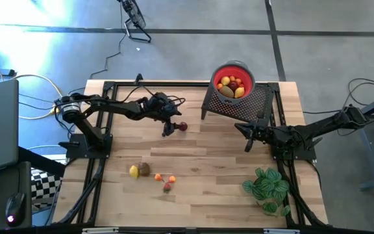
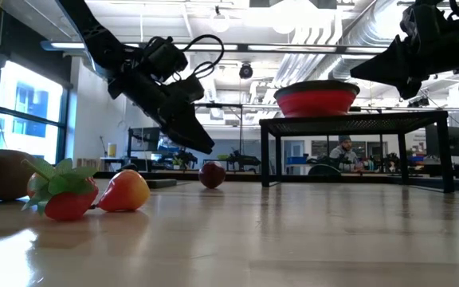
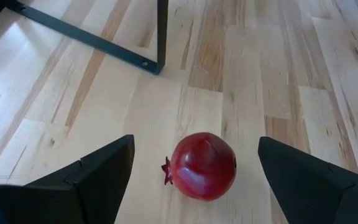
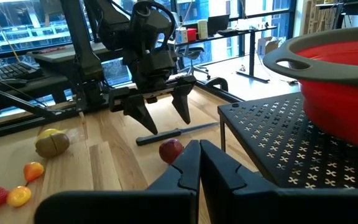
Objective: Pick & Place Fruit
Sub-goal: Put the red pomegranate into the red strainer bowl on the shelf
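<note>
The left gripper (image 1: 169,129) hung over the wooden table (image 1: 226,195) with its fingers spread wide and nothing between them; the left wrist view showed the dark red pomegranate (image 3: 202,165) lying on the boards in the gap, clear of both fingers (image 3: 92,177), which suggests the jaws had been set apart so as to straddle the fruit before closing. From the high view the pomegranate (image 1: 183,127) lay just beside that gripper, toward the table's centre, and the right wrist view showed a thin dark knife (image 4: 173,133) resting flat on the table near it. The red bowl (image 1: 233,79) stood on a black perforated stand (image 1: 258,104) at the far side of the table, raised above the surface, and already held several yellow, red and brown pieces, so it was judged to be the deposit point. Five further pieces remained near the front edge: a lemon (image 1: 134,171) touching a brown kiwi (image 1: 144,169), and close by two small orange fruits (image 1: 159,177) and a strawberry (image 1: 167,187). The right gripper (image 1: 250,135) waited in front of the stand with its fingers fully closed and nothing held, evidently parked clear of the left arm's working area. A green leafy plant (image 1: 268,188) stood at the near right corner.
</note>
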Controlling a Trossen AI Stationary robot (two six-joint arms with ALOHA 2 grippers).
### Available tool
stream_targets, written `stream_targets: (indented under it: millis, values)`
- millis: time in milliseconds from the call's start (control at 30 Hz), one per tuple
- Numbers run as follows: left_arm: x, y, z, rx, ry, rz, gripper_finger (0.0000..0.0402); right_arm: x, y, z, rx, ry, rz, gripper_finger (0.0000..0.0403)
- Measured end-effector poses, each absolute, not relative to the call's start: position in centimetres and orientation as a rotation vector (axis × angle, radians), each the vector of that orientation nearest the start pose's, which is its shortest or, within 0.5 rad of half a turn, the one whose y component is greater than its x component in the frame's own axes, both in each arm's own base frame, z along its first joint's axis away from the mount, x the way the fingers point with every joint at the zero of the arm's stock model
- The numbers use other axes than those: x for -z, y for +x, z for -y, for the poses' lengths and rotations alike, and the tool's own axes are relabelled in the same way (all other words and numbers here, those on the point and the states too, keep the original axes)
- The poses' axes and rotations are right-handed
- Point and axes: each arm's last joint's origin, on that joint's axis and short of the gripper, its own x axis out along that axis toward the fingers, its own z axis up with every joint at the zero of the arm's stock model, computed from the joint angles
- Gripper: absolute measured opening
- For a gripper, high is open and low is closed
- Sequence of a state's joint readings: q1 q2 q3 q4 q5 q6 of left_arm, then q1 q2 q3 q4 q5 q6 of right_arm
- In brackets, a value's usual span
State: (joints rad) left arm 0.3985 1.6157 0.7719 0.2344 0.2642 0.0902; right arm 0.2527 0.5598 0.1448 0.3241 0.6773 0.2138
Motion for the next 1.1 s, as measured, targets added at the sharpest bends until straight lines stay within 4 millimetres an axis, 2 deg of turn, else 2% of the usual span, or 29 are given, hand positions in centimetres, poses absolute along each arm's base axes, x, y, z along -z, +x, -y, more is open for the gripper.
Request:
stream_targets:
  millis: [567, 1100]
  values:
    - [-13.8, 30.5, -12.1, -0.117, -0.140, -0.624, 0.0337, -19.1, 13.5, -1.6, 0.431, 0.172, -0.039, 0.0003]
    - [-13.9, 30.8, -12.2, -0.112, -0.129, -0.593, 0.0337, -19.1, 13.5, -1.6, 0.432, 0.170, -0.042, 0.0003]
